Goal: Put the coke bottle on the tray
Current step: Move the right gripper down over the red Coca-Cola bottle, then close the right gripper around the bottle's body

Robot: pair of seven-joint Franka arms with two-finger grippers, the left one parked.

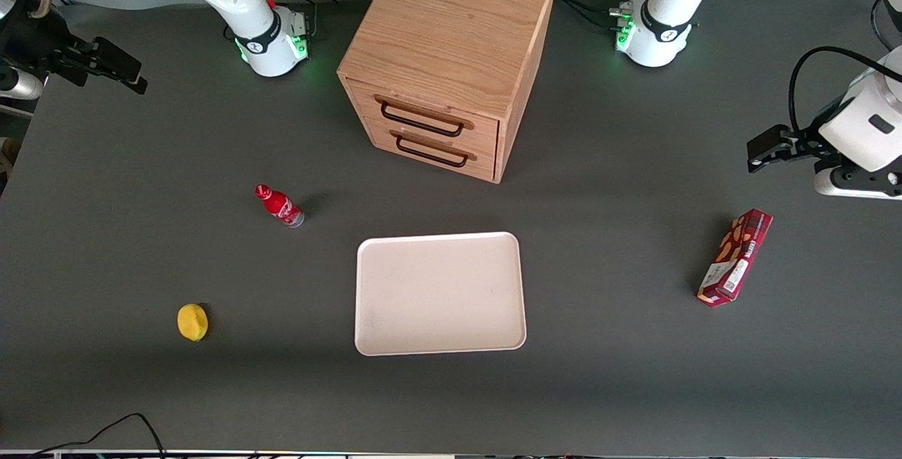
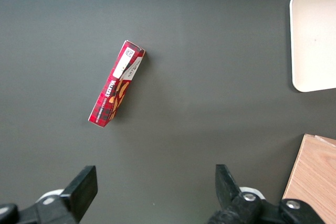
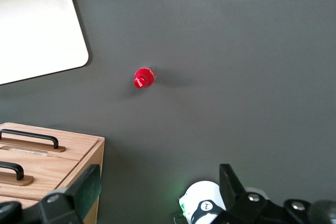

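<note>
Gripper hangs wide open and empty, upper left of frame; small red coke bottle stands on the dark desk near the cream-white rectangular tray.

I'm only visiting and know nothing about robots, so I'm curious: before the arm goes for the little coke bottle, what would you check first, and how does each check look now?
1. Coke bottle standing upright, free on the table: ok.
2. Tray bare, with room for the bottle: ok.
3. Gripper raised near the working arm's end of the table, fingers spread open, holding nothing: ok.
4. Space around the bottle: lemon lies nearer the front camera, well apart: ok.
5. Stretch between bottle and tray: nothing in it, drawer cabinet stands clear: ok.
6. Snack box toward the parked arm's end, out of the way: ok.
</note>
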